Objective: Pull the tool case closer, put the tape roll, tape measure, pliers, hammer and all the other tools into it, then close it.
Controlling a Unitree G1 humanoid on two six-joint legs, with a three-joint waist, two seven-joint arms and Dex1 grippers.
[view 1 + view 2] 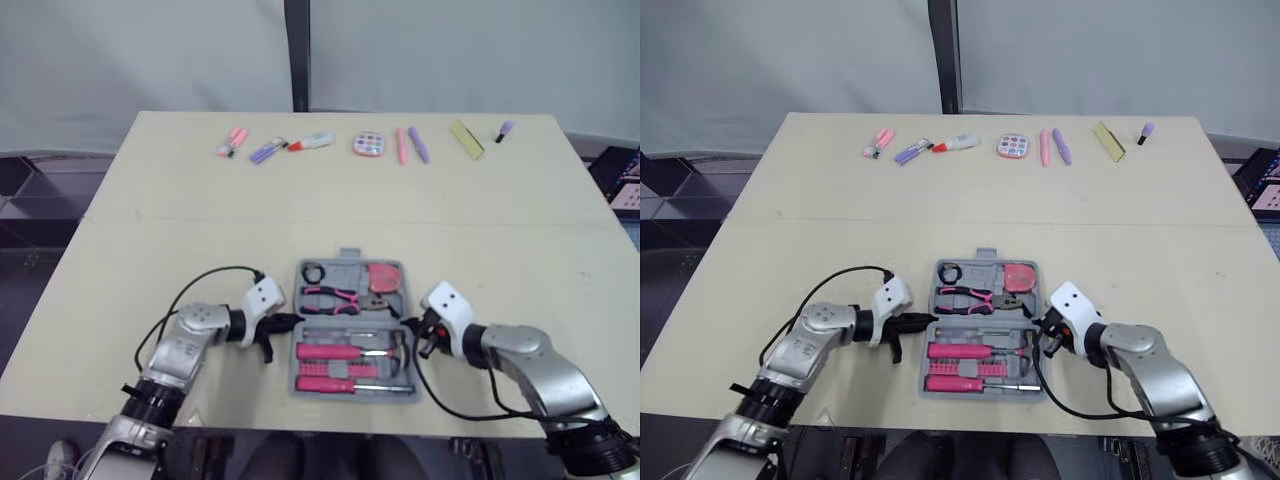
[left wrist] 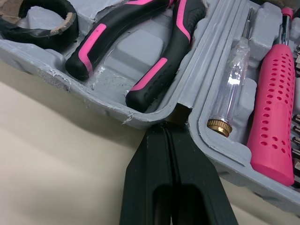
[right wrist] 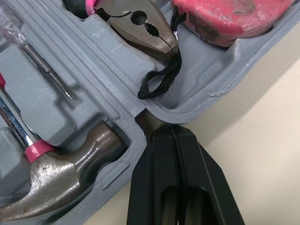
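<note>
Wide beige table (image 1: 150, 230) noted across most of the left eye view. Grey moulded-plastic tool case (image 1: 349, 264) seen lying open at lower centre of that frame, near the table's lower edge.

Left gripper (image 1: 290, 322) is placed at the case's left edge. Its two black fingers are pressed together with nothing held, tips against the hinge notch. Right gripper (image 1: 412, 325) is placed at the case's right edge in the same way: fingers together, empty, tips at the hinge notch.

Contents recorded:
- Steel-headed hammer (image 3: 61, 187), seated in the lower half, right side.
- Pink-handled screwdriver (image 1: 325, 352), laid across the lower half.
- Pink-and-black pliers (image 1: 335, 297), set in the middle of the upper half.
- Pink tape measure (image 1: 384, 277), in the upper-right pocket.
- Black tape roll (image 1: 312, 272), in the upper-left pocket.
- Clear-handled tester screwdriver (image 2: 232, 89), beside a pink handle.

A row of small pink and purple objects (image 1: 368, 144) is seen along the table's upper edge, well apart from the case.
</note>
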